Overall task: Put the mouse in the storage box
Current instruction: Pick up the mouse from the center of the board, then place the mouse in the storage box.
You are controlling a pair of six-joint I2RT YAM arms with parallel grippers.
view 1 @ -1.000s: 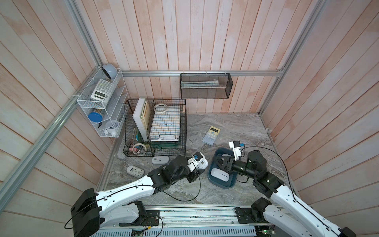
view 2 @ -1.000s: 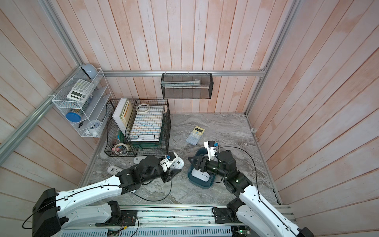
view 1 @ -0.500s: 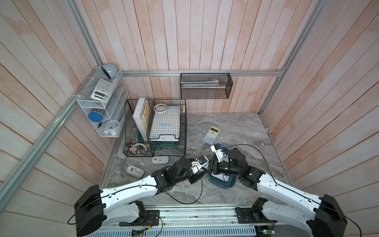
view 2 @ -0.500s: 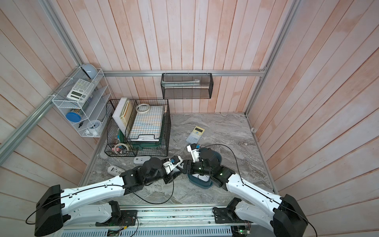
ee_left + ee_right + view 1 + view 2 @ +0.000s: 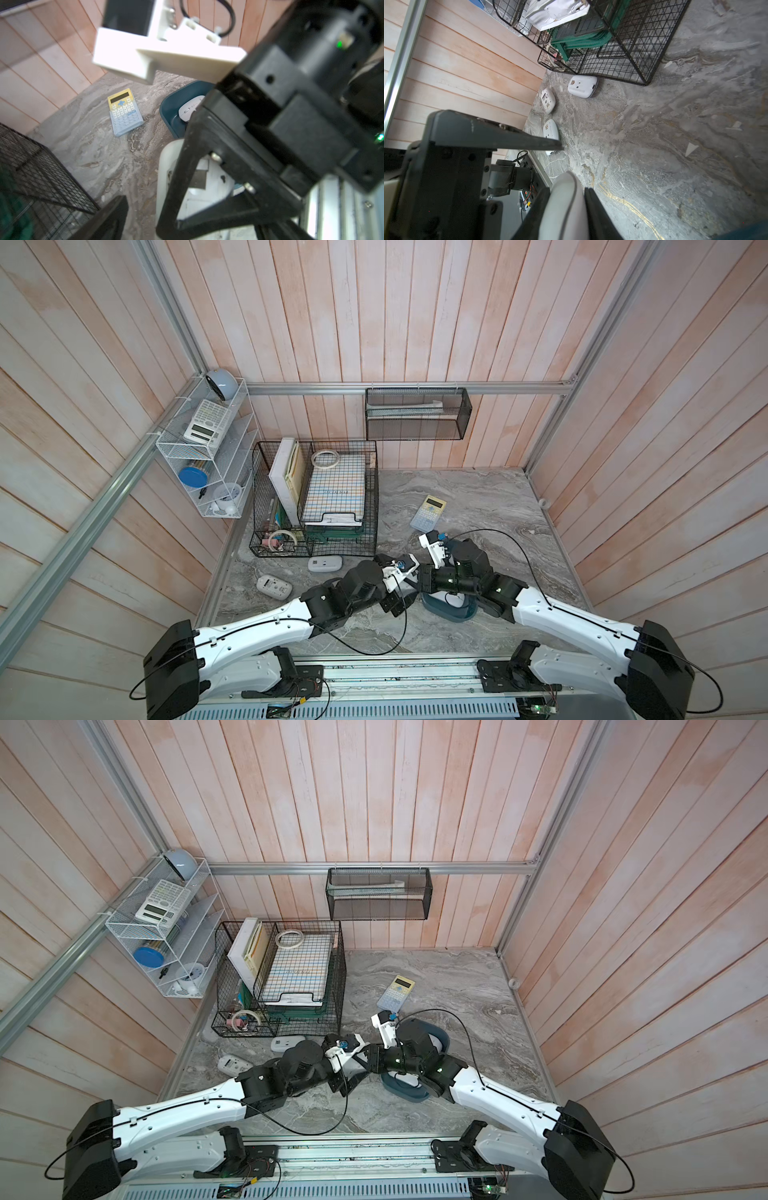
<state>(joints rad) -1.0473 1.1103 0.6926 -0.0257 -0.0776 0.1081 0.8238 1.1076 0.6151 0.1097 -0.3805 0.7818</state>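
Observation:
A white mouse (image 5: 564, 207) is pinched edge-on between the two black fingers of my right gripper (image 5: 565, 193), which is shut on it. In the left wrist view the same mouse (image 5: 207, 187) shows behind those fingers. My left gripper (image 5: 405, 591) stands open around it, its jaws wide apart and clear of the mouse. Both grippers meet just left of the dark teal storage box (image 5: 451, 614), which is largely hidden under the right arm in both top views. Another white mouse (image 5: 189, 110) lies inside the storage box (image 5: 172, 101).
More white mice lie on the marble floor (image 5: 325, 563) (image 5: 273, 585) near the black wire basket (image 5: 316, 497). A yellow-blue calculator (image 5: 428, 512) lies behind the box. A black mesh tray (image 5: 415, 414) and a white wire shelf (image 5: 208, 456) hang on the walls.
The right arm swung left from over the box to meet the left gripper and shut on the mouse. The left gripper, shut on it before, has opened.

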